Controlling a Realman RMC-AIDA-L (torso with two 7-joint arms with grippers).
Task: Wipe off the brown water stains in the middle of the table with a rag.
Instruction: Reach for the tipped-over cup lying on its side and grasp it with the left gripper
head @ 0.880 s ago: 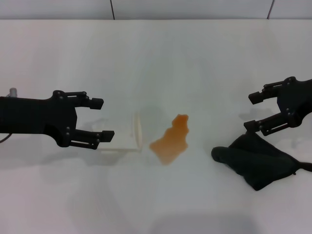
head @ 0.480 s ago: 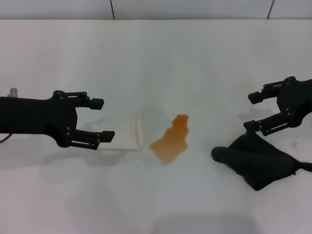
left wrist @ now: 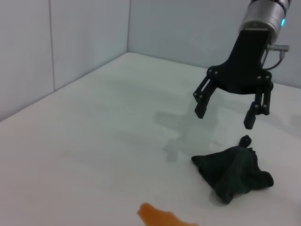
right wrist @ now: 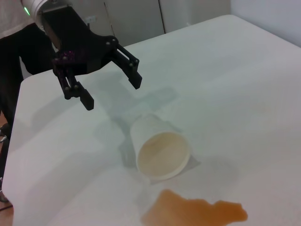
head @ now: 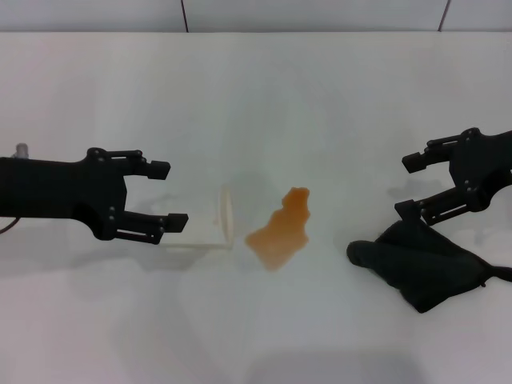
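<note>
Trouble could start with my right gripper (head: 414, 186), which hangs wide open and empty just above the far edge of the soft, crumpled black rag (head: 422, 262) on the right of the glossy white table (head: 264, 96): a shallow pinch may catch only one fold. Dragged left, the cloth could hit the tipped white paper cup (head: 202, 226) beside the lobed orange-brown water stains (head: 282, 230) mid-table. My left gripper (head: 168, 194) waits open, empty, left of that cup.
</note>
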